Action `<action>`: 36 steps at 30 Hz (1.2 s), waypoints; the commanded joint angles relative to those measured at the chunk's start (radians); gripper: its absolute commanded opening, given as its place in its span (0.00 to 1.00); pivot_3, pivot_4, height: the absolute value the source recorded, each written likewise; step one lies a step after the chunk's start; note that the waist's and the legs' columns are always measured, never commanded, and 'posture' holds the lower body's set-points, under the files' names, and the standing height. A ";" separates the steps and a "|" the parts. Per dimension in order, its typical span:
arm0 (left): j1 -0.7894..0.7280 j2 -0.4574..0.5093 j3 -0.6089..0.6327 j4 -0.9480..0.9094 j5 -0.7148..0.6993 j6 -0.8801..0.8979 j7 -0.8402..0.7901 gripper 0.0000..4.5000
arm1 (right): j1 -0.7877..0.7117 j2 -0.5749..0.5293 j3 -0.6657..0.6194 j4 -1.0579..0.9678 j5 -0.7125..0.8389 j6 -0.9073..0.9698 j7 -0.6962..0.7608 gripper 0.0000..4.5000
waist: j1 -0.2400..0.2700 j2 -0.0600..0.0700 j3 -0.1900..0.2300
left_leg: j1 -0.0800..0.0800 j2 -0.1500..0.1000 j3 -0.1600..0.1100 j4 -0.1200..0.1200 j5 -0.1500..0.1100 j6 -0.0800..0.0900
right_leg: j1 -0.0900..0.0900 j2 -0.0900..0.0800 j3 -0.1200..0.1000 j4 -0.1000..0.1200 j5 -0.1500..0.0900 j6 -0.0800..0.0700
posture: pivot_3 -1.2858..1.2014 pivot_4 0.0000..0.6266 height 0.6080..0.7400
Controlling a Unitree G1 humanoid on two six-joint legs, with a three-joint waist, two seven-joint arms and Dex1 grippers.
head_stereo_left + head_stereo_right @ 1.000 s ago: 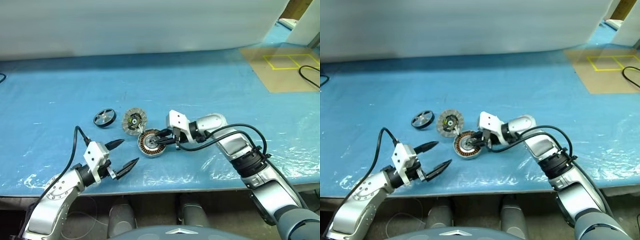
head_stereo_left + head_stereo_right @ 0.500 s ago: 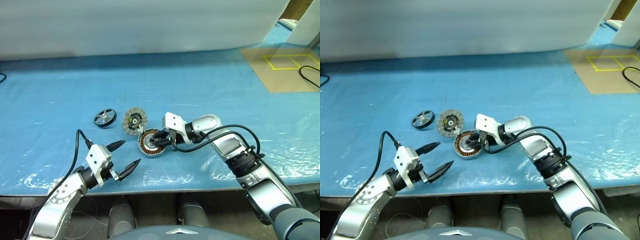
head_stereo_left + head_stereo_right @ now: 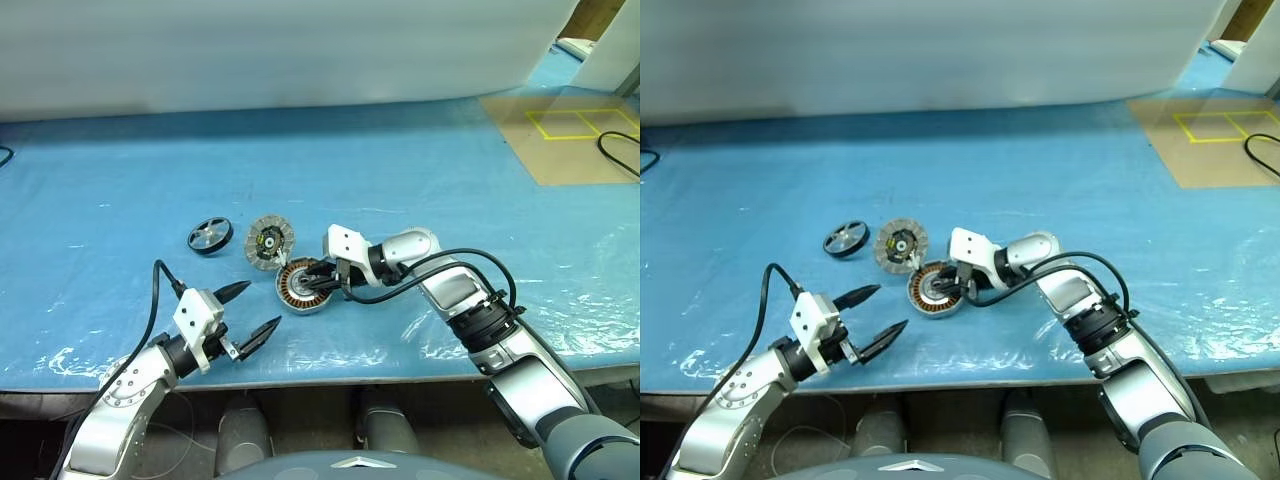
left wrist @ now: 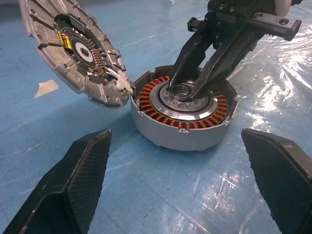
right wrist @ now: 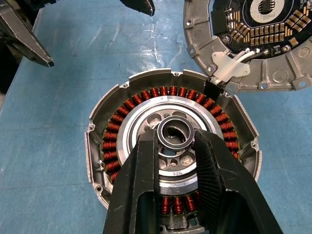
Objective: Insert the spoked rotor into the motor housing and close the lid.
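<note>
The motor housing [image 3: 300,289], a round silver case ringed with copper windings, lies on the blue table near the front. My right gripper [image 5: 174,139] reaches into it from the right, its black fingers [image 4: 195,53] shut on the central metal hub. The lid [image 3: 268,242], ribbed at the rim with its black-and-yellow centre showing, leans tilted with its edge touching the housing's far-left rim. The spoked rotor [image 3: 209,236], a small dark wheel, lies flat left of the lid. My left gripper [image 3: 260,305] hovers open just left of the housing, near the table's front edge, holding nothing.
A clear plastic sheet [image 3: 560,300] covers the blue table [image 3: 400,170]. At the far right lies a brown board with yellow tape squares [image 3: 570,135] and a black cable [image 3: 615,150]. A white wall panel [image 3: 300,50] closes off the back.
</note>
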 commanded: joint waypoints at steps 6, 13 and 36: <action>-0.009 0.001 0.007 -0.005 -0.001 -0.023 0.002 1.00 | -0.004 -0.006 0.000 -0.020 0.001 -0.012 0.010 0.14 | 0.000 0.000 0.000 | 0.000 0.000 0.000 0.000 0.000 0.000 | 0.000 0.000 0.000 0.000 0.000 0.000 | 0.52 0.24 1.00; -0.015 0.001 0.007 0.005 0.000 -0.029 -0.001 1.00 | -0.001 -0.009 0.001 -0.023 0.001 -0.014 0.011 0.14 | 0.000 0.000 0.000 | 0.000 0.000 0.000 0.000 0.000 0.000 | 0.000 0.000 0.000 0.000 0.000 0.000 | 0.52 0.24 1.00; -0.016 0.000 0.004 0.012 0.000 -0.031 -0.001 1.00 | 0.012 0.003 0.008 -0.041 0.008 -0.006 0.012 0.14 | 0.000 0.000 0.000 | 0.000 0.000 0.000 0.000 0.000 0.000 | 0.001 0.000 0.000 0.000 0.000 0.000 | 0.52 0.24 1.00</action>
